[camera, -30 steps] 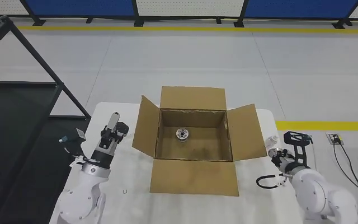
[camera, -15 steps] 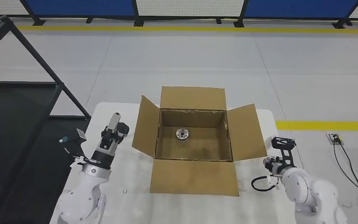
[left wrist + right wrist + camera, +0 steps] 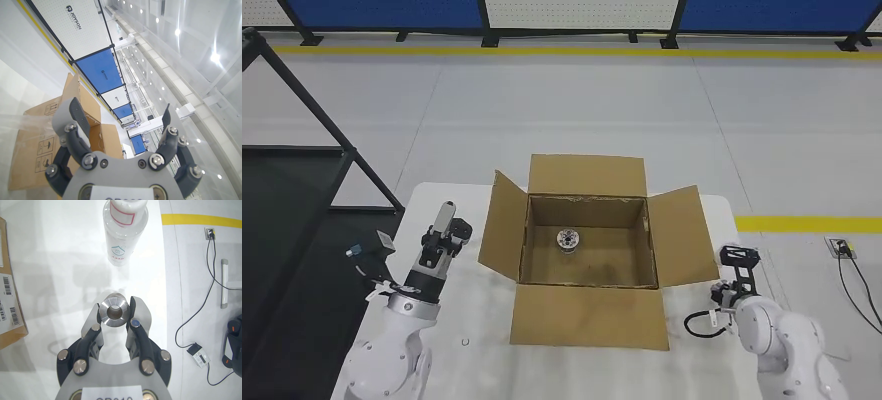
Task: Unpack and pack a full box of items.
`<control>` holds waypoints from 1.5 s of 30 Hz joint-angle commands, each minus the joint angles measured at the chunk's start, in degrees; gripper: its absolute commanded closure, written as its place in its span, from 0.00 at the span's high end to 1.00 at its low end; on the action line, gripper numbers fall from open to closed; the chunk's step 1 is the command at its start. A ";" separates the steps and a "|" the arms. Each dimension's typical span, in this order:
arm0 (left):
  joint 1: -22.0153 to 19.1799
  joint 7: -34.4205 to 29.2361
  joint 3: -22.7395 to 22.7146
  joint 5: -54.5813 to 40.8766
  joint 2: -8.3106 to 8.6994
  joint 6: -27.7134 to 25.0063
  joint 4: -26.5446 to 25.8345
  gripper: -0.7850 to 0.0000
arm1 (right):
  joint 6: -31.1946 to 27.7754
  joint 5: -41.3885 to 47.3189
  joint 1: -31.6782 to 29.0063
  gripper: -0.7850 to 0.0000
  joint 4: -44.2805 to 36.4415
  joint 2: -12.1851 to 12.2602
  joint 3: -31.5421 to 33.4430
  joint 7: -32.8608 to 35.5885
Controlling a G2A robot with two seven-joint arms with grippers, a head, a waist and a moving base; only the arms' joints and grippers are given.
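Overhead, the open box (image 3: 587, 318) sits on the surface (image 3: 474, 318) with a small metal part (image 3: 567, 237) inside. From the left wrist, the left pincer (image 3: 121, 107) gapes wide and empty beside the box. From the right wrist, the right pincer (image 3: 115, 309) clamps a steel cylinder (image 3: 105, 313) near a bottle (image 3: 122, 236).

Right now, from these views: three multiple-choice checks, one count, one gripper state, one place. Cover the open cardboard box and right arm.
1. Items inside the open brown cardboard box: A none; B three; C one.
2. The right gripper is: A shut on a hollow shiny metal cylinder; B open, empty; C shut on nothing.
3. The clear plastic bottle with a white cap is: A inside the box; B on the white table, outside the box; C in the right gripper.
Key: 1 C, one small round metal part lies on its floor; 2 A, the pads press the cylinder's sides; 3 B, it rests on the tabletop clear of the box.
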 commanded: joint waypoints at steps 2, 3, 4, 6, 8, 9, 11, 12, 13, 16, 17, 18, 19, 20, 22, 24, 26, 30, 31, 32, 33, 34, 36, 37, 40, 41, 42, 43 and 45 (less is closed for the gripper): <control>0.07 0.03 0.03 -0.01 0.02 0.00 -0.07 1.00 | 0.45 -0.22 0.63 0.00 1.26 -0.07 -0.58 0.01; 0.08 0.11 0.02 0.00 0.02 -0.02 -0.10 1.00 | 0.51 -0.33 0.81 0.00 1.67 -0.09 -0.77 0.11; 0.11 0.31 0.03 -0.06 0.01 -0.09 -0.12 1.00 | 0.64 -0.38 1.02 0.00 2.05 -0.11 -0.91 0.13; 0.17 0.57 0.07 -0.19 0.00 -0.19 -0.12 1.00 | 0.84 -0.39 1.35 0.00 2.70 -0.15 -1.20 -0.03; 0.21 0.63 0.09 -0.18 0.01 -0.20 -0.15 1.00 | 1.04 -0.40 1.57 0.00 3.17 -0.20 -1.44 -0.18; 0.22 0.64 0.08 -0.18 0.02 -0.19 -0.17 1.00 | 1.04 -0.34 1.64 0.00 3.35 -0.21 -1.54 -0.18; 0.24 0.65 0.06 -0.11 0.03 -0.27 -0.21 1.00 | 1.10 -0.32 1.81 0.21 3.57 -0.23 -1.66 -0.15; 0.26 0.66 0.06 -0.10 0.04 -0.30 -0.21 1.00 | 1.16 -0.16 1.86 0.32 3.64 -0.25 -1.69 -0.15; 0.27 0.67 0.06 -0.10 0.04 -0.32 -0.21 1.00 | 1.19 -0.13 1.90 0.40 3.69 -0.25 -1.73 -0.18; 0.31 0.69 0.07 -0.11 0.06 -0.33 -0.25 1.00 | 1.29 -0.13 1.96 0.70 3.72 -0.27 -1.85 -0.19; 0.32 0.68 0.10 -0.17 0.06 -0.32 -0.26 1.00 | 1.40 -0.20 1.97 0.85 3.69 -0.27 -1.88 -0.24; 0.33 0.65 0.10 -0.29 0.06 -0.31 -0.26 1.00 | 1.50 -0.24 1.96 0.97 3.64 -0.28 -1.94 -0.25; 0.34 0.63 0.09 -0.31 0.06 -0.32 -0.26 1.00 | 1.54 -0.25 1.95 0.98 3.52 -0.29 -1.99 -0.26; 0.34 0.63 0.09 -0.32 0.07 -0.32 -0.26 1.00 | 1.58 -0.27 1.92 1.00 3.38 -0.29 -1.99 -0.20; 0.35 0.58 0.12 -0.29 0.08 -0.34 -0.26 1.00 | 1.97 -0.54 1.81 1.00 2.67 -0.25 -1.69 -0.19; 0.33 0.48 0.12 -0.26 0.10 -0.36 -0.24 1.00 | 2.94 -0.59 1.27 1.00 1.13 -0.19 -0.81 -0.65; 0.31 0.46 0.13 -0.31 0.11 -0.39 -0.24 1.00 | 4.20 -0.84 0.45 1.00 -1.44 -0.07 0.66 -1.23; 0.21 0.39 0.10 -0.43 0.13 -0.42 -0.21 1.00 | 6.60 -1.65 -2.28 1.00 -9.17 0.18 4.08 -2.62; 0.20 0.38 0.08 -0.44 0.14 -0.37 -0.25 1.00 | 7.41 -2.36 -2.79 1.00 -11.19 0.24 4.82 -2.46; 0.20 0.37 0.07 -0.45 0.15 -0.34 -0.27 1.00 | 7.77 -2.87 -3.01 1.00 -12.56 0.29 5.31 -2.25; 0.20 0.37 0.05 -0.38 0.16 -0.40 -0.31 1.00 | 8.36 -3.84 -3.29 1.00 -15.29 0.38 6.23 -1.76; 0.20 0.37 0.05 -0.38 0.16 -0.42 -0.30 1.00 | 8.48 -4.23 -3.36 1.00 -17.36 0.43 6.74 -1.38; 0.21 0.33 0.06 -0.49 0.17 -0.52 -0.30 1.00 | 8.56 -4.58 -3.39 1.00 -21.44 0.47 7.35 -0.97; 0.21 0.43 0.05 -0.60 0.17 -0.55 -0.30 1.00 | 8.49 -4.40 -3.38 1.00 -23.48 0.45 7.35 -1.07; 0.34 0.78 -0.04 -0.97 0.16 -0.78 -0.23 1.00 | 7.41 -3.95 -3.49 1.00 -28.94 0.39 6.68 -2.17; 0.41 0.94 -0.09 -1.14 0.15 -0.88 -0.22 1.00 | 6.95 -4.00 -3.47 1.00 -30.03 0.38 6.22 -2.31; 0.58 1.14 -0.14 -1.48 0.13 -1.04 -0.21 1.00 | 5.93 -3.49 -3.29 1.00 -32.10 0.33 5.02 -2.48; 0.74 1.15 -0.17 -1.52 0.14 -1.15 -0.23 1.00 | 5.04 -3.06 -3.06 1.00 -33.43 0.29 4.00 -2.63; 1.07 1.28 -0.19 -1.66 0.13 -1.52 -0.22 1.00 | 2.09 -0.40 -2.47 1.00 -35.66 0.18 1.38 -3.31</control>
